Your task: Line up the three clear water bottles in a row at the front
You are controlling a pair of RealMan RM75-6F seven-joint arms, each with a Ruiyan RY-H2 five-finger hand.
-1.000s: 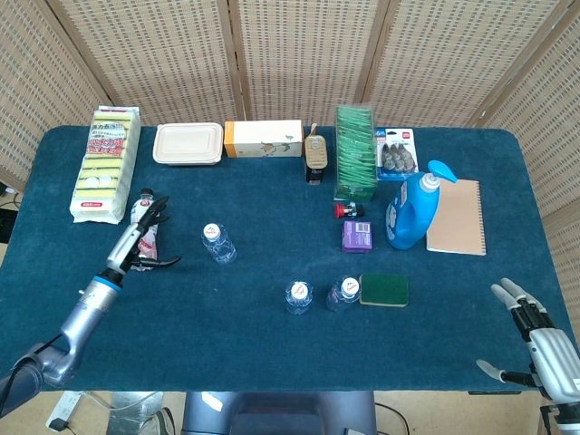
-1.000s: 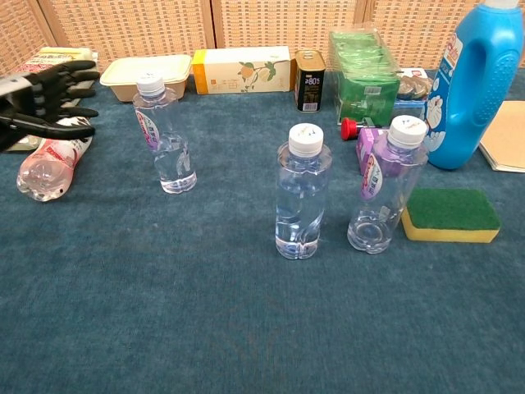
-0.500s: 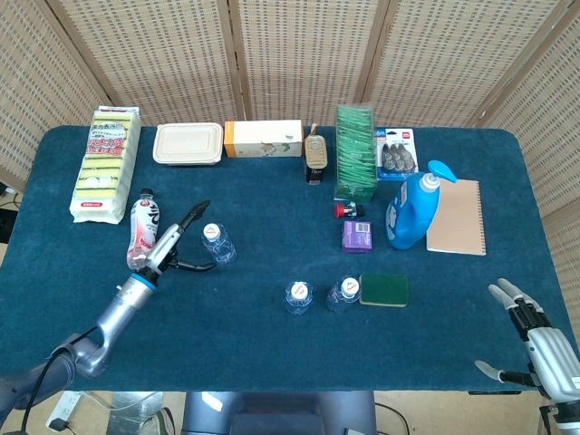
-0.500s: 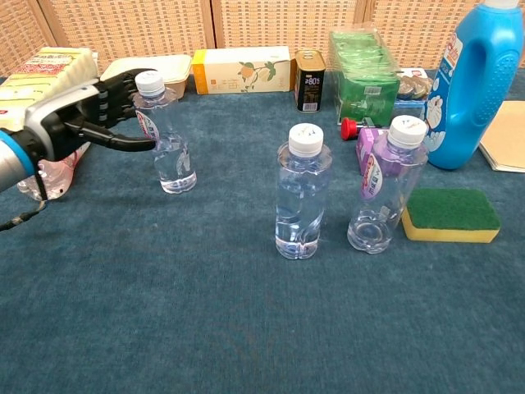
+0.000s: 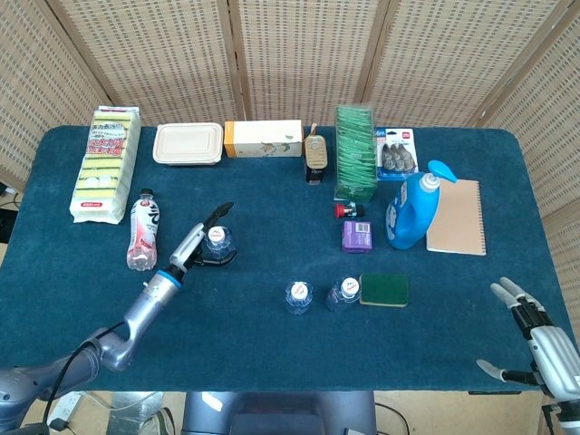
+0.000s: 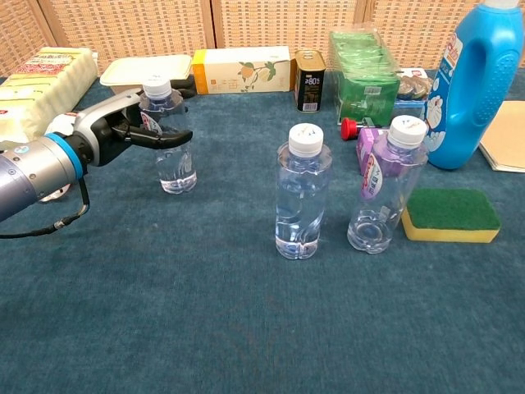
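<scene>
Two of the clear water bottles already stand near the front of the blue counter (image 5: pixel 272 362), close side by side: the middle bottle (image 6: pixel 302 193) at the center of the chest view and the right bottle (image 6: pixel 384 185) just next to it, with a green and yellow sponge (image 6: pixel 450 215) at its right. The third bottle (image 6: pixel 168 137) is not in the row yet. It stands farther back, in the upper left of the chest view, well apart from the other two. The left robot hand (image 6: pixel 135 121) has its fingers wrapped around the upper part of this bottle, and the bottle looks upright with its bottom on the counter. I think the grab is just being made. What is left is to lift or slide this bottle forward and set it down in line with the other two, likely to the left of the middle bottle. The right robot hand (image 5: pixel 535 337) sits at the lower right corner of the head view, fingers spread, holding nothing. A pink-labelled bottle (image 5: pixel 142 228) lies on its side at the left and does not seem to be part of the job.
</scene>
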